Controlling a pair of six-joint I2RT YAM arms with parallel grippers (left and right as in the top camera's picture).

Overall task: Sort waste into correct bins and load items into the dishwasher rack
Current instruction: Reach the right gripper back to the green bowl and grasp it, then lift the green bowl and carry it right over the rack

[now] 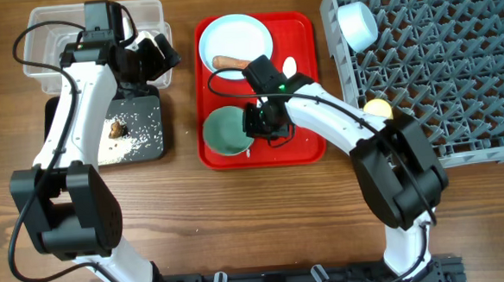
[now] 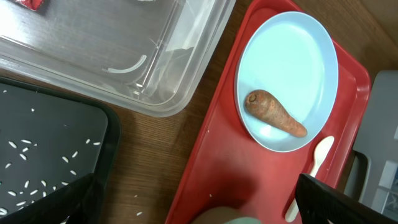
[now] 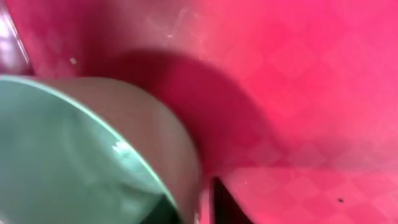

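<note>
**Grip on the small green bowl (image 1: pixel 225 129)**

The right gripper (image 1: pixel 261 125) pinches the bowl's rim, one finger inside and one outside. It should squeeze firmly and lift straight up so the bowl does not slip or tip. Then it can carry the bowl to a free spot between the pegs. The left gripper (image 1: pixel 151 58) is spread wide and holds nothing, up by the bins.

The big grey plastic peg rack (image 1: pixel 457 87) holds a small white bowl (image 1: pixel 356 25) and a yellow cup (image 1: pixel 377 108). The flat red tray (image 1: pixel 303 130) holds the green bowl, a white plastic spoon (image 1: pixel 289 67) and a round light blue plate (image 1: pixel 233 34) with an orange carrot piece (image 1: pixel 228 63) on it. The clear plastic tub (image 1: pixel 48 39) shows a bit of red-and-white wrapper (image 2: pixel 31 3). The shallow black tray (image 1: pixel 142 108) has white rice-like crumbs (image 1: pixel 135 143) and a small brown lump (image 1: pixel 117 127).
</note>
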